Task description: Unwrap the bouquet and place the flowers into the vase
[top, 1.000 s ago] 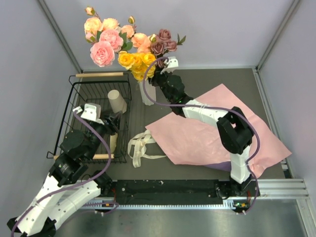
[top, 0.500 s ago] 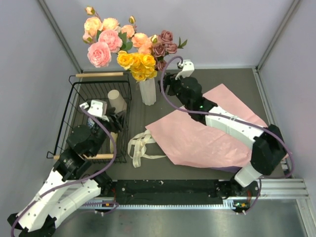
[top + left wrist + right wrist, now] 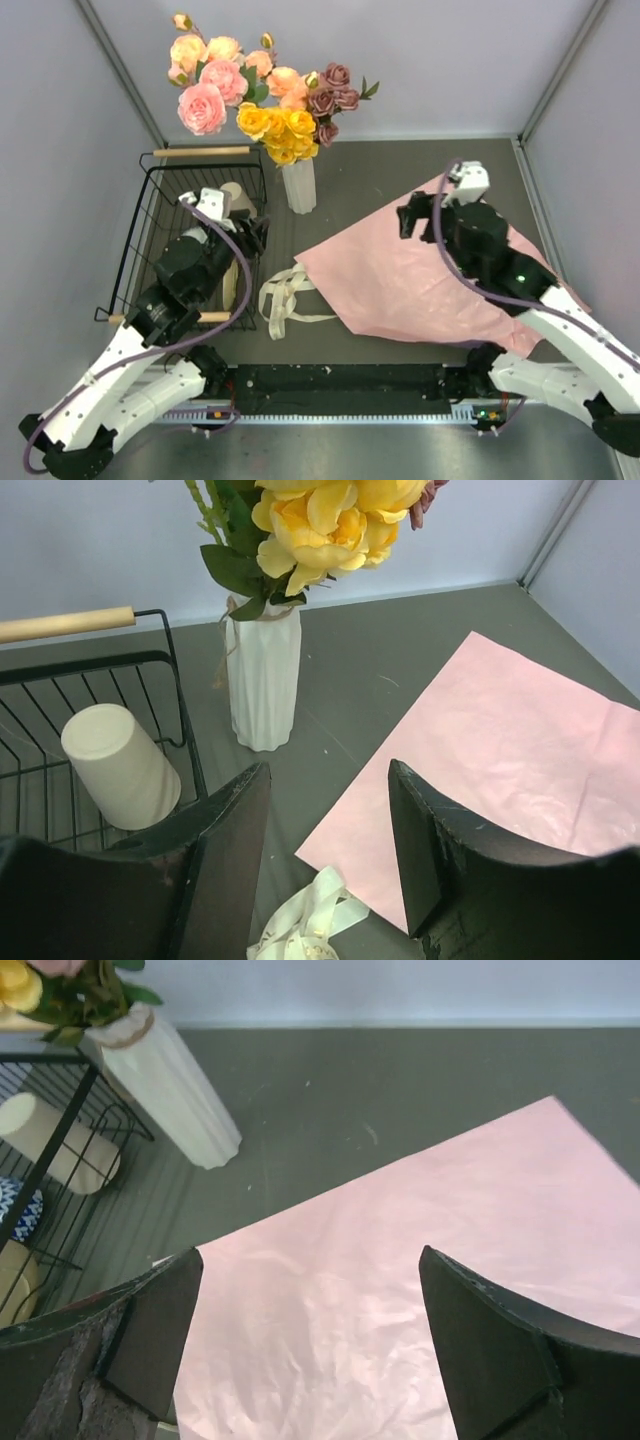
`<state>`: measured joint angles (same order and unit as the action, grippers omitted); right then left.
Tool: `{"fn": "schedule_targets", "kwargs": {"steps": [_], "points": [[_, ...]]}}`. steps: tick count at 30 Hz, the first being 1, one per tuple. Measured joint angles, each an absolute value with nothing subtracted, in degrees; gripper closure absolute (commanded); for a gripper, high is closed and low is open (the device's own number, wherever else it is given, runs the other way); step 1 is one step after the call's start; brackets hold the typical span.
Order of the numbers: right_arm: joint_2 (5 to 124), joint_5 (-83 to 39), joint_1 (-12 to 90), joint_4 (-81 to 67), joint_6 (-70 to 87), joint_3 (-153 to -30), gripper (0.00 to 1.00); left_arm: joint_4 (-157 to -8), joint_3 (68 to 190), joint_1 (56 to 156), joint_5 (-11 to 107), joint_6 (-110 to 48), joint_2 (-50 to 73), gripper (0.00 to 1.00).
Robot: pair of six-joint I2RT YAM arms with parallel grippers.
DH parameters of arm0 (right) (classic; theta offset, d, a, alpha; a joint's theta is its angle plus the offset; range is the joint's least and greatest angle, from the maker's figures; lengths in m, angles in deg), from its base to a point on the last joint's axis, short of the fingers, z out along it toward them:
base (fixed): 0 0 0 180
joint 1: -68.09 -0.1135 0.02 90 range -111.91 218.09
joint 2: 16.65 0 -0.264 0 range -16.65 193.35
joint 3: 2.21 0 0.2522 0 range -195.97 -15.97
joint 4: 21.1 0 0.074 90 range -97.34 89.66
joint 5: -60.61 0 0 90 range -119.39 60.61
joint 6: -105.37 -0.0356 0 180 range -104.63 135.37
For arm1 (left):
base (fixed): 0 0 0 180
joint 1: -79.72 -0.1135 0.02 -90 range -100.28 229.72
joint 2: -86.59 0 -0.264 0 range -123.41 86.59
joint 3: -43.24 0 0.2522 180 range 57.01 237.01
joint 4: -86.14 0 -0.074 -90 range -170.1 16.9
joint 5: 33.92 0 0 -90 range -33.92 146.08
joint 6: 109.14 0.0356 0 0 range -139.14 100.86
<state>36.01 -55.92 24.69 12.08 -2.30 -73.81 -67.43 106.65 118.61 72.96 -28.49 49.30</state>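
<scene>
One vase (image 3: pixel 299 185), white and ribbed, stands upright at 11 o'clock of the table centre. All the flowers (image 3: pixel 255 90) sit in it in four colour groups: pink, peach, yellow, mauve. The blooms overlap, so I cannot give an exact head count. One pink paper wrap (image 3: pixel 400 280) lies flat and open at 4 o'clock. One cream ribbon (image 3: pixel 285 300) lies loose at 8 o'clock, touching the paper's left corner. One wire basket (image 3: pixel 160 200) at 9 o'clock has two wooden handles and holds one beige cup (image 3: pixel 120 765) on its side. One blue-patterned bowl (image 3: pixel 20 1215) is only partly visible. Left gripper (image 3: pixel 325 780) is over the basket's right edge, jaws spread, nothing between them. Right gripper (image 3: pixel 310 1270) is over the paper at 2 o'clock, jaws wide apart, holding nothing.
</scene>
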Motion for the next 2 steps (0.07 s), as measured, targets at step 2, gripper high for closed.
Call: {"fn": "schedule_targets", "kwargs": {"steps": [2], "points": [[31.6, -57.5, 24.7, 17.6, -2.3, -75.9, 0.01, -67.6, 107.6, 118.6, 72.8, -28.5, 48.4, 0.43]]}}
